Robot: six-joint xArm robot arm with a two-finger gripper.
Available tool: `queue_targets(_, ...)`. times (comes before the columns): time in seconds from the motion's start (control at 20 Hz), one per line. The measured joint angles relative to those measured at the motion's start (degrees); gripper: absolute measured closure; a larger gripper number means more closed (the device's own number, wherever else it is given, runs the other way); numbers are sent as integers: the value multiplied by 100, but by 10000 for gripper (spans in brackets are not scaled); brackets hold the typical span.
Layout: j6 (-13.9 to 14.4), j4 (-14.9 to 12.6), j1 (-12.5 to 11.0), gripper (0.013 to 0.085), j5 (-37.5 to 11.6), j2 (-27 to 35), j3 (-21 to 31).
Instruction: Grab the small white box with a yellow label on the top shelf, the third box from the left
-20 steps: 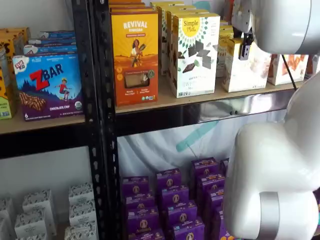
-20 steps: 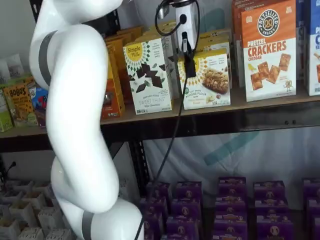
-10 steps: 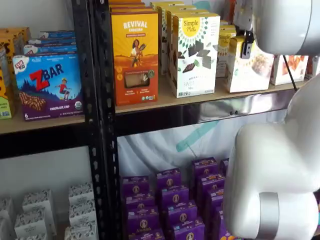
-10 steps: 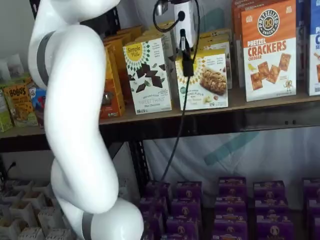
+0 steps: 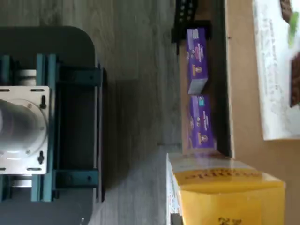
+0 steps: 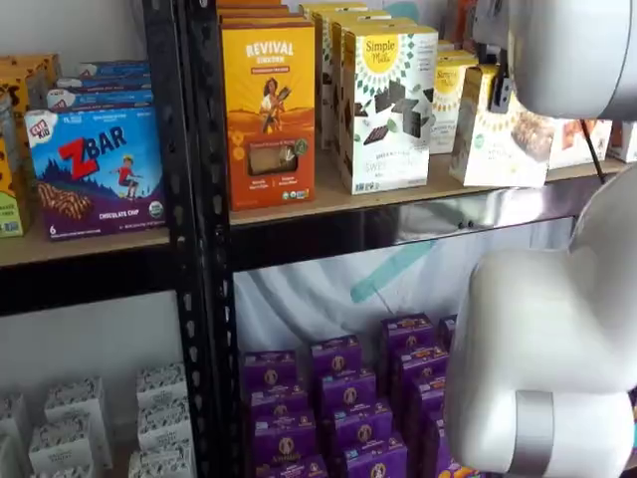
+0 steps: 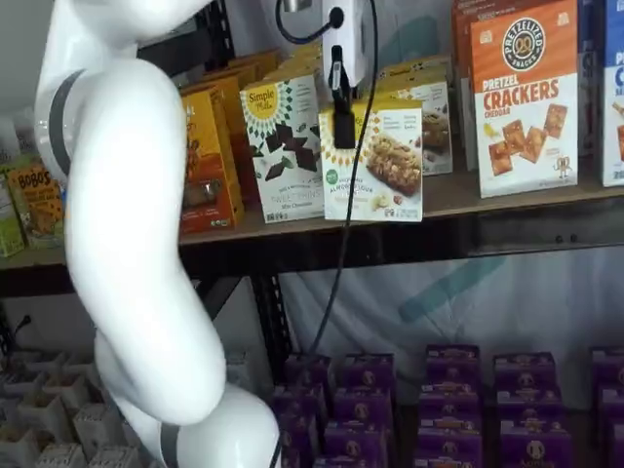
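since its black fingers [image 7: 342,125] are clamped on the short white sunburst-logo carton [image 7: 375,162], it hangs past the tan black-railed shelf's front edge [image 7: 507,232], ready for withdrawal.

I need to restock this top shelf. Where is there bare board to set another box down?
Bare board on the top shelf shows in front of the Pretzel Crackers box. The gripper, shut on the small white box, holds it over the front edge. Leftward, the Simple Mills box and orange boxes crowd together.

"PRETZEL CRACKERS" marks the orange-topped box [image 7: 525,97]; "ZBAR" the blue box [image 6: 96,169].
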Motion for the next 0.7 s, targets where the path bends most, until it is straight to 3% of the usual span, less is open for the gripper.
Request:
queue_targets(0.25, 71, 51, 36, 690, 359, -316, 136)
queue_targets(0.7, 223, -160, 245, 690, 521, -947, 631)
